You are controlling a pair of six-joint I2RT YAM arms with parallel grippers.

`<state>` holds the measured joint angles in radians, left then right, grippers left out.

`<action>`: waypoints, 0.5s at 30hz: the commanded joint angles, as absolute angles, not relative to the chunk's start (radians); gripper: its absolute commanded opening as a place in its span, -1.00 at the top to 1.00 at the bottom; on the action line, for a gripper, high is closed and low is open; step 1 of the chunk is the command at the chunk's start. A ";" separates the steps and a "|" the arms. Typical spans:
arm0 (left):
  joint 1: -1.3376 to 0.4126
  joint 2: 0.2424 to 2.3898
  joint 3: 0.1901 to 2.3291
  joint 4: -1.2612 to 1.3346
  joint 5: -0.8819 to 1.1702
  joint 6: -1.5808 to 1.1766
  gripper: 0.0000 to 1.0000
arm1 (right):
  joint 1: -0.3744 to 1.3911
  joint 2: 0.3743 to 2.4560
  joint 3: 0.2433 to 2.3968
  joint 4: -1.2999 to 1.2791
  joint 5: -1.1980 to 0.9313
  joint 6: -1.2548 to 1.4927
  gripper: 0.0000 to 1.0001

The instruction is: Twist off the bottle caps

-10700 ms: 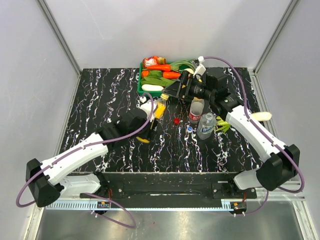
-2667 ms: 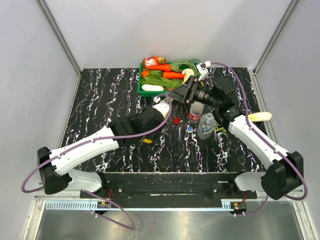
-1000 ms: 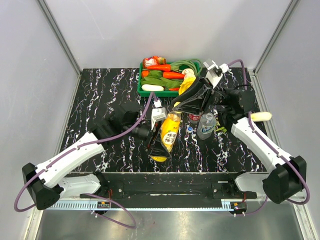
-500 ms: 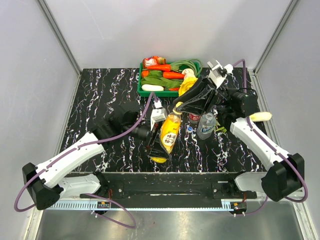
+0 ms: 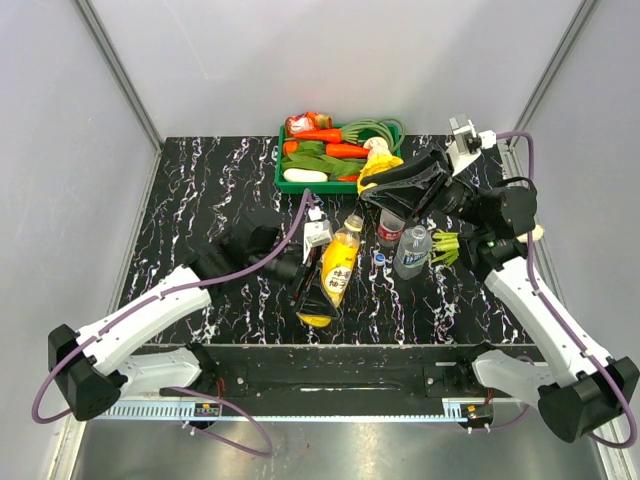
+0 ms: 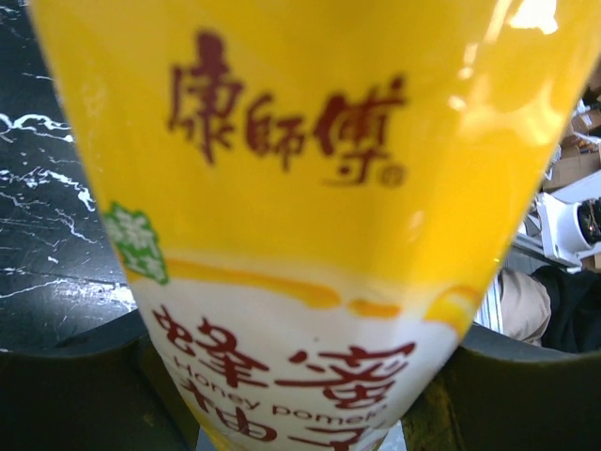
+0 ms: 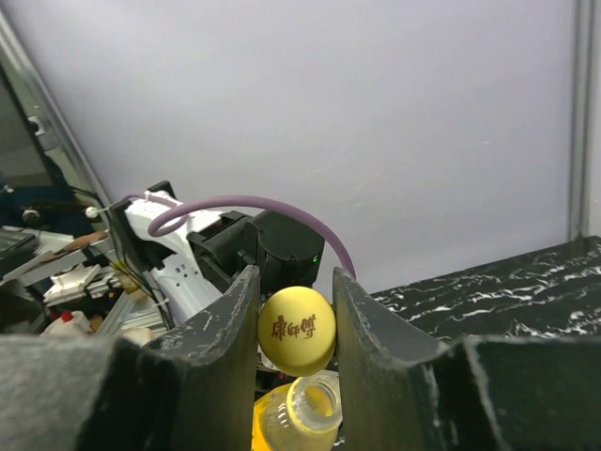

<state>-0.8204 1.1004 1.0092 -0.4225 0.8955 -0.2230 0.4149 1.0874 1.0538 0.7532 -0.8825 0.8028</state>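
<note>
My left gripper [image 5: 312,283] is shut on the orange-yellow juice bottle [image 5: 337,265], which it holds tilted above the table. The bottle's label [image 6: 310,188] fills the left wrist view, with a dark finger on each side of it. The bottle mouth [image 7: 315,406] is uncapped. My right gripper [image 7: 297,315] is shut on the yellow cap [image 7: 297,329], just above and clear of that mouth. The red-label bottle [image 5: 390,228] and the blue-label bottle [image 5: 412,250] stand uncapped under the right arm. A small blue cap [image 5: 379,258] lies beside them.
A green basket [image 5: 283,172] of carrots and green vegetables sits at the back centre. A leafy green vegetable [image 5: 447,245] lies right of the bottles. The right arm reaches over the basket's right end.
The right gripper has drawn back and to the right with the yellow cap, which has come off the bottle neck. The left gripper keeps its hold on the bottle.
</note>
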 commanded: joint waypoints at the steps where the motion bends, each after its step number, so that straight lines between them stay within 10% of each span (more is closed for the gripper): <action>1: -0.789 1.114 0.994 -0.347 0.841 -0.258 0.84 | 0.410 1.046 1.046 0.557 -0.788 0.660 1.00; 15: -0.554 1.246 0.905 -0.296 0.773 -0.331 0.85 | 0.410 1.065 1.008 0.295 -0.759 0.522 1.00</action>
<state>-0.6186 1.2461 0.9192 -0.3695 0.7944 -0.3023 0.4141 1.0527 1.0164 0.3576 -0.7765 0.5777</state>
